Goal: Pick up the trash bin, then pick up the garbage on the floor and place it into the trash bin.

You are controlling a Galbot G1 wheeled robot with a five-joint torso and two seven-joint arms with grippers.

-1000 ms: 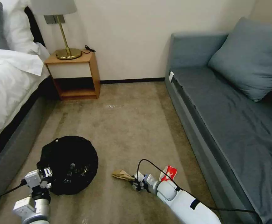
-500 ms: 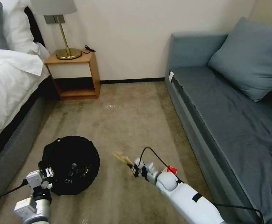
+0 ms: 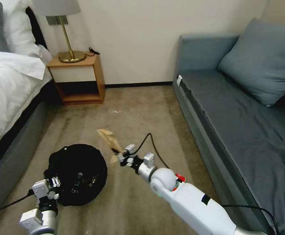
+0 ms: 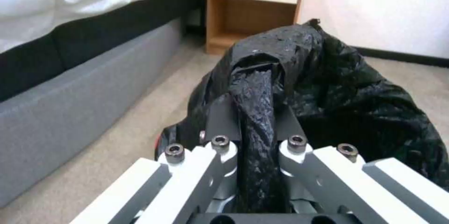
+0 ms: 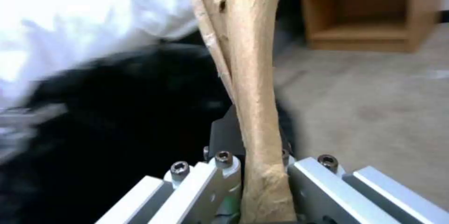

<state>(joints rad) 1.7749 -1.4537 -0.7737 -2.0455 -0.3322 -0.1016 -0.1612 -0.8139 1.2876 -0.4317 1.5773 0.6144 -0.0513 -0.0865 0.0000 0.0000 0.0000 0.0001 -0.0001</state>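
In the head view the right gripper (image 3: 120,156) sits at lower centre of the frame, its fingers clamped on the crumpled tan paper (image 3: 108,139), which sticks up and to the left from the jaws, clear of the carpet (image 3: 139,114). The paper's free end is above and just right of the trash bin's rim. In the right wrist view the same paper (image 5: 248,76) runs as a long folded strip out from between the right gripper (image 5: 255,171) fingers, with the dark mass of the bin bag behind it at the left of the frame.

The trash bin (image 3: 78,174) is at lower left of the head view, its crinkly black bag covering the rim and sides. The left gripper (image 3: 52,184) is at the bin's lower-left edge, closed on a fold of the bag. The left wrist view confirms this: a twisted ridge of black plastic (image 4: 255,112) is pinched between the left gripper (image 4: 256,147) fingers, and the rest of the trash bin (image 4: 355,101) bulges beyond it.

A red snack packet (image 3: 180,178) shows as a small patch on the carpet, mostly hidden behind the right arm's elbow at lower centre-right.

The bed (image 3: 8,88) fills the left edge, a wooden nightstand (image 3: 78,80) with a brass lamp (image 3: 69,39) stands at upper left, and a grey-blue sofa (image 3: 240,111) takes the right side.
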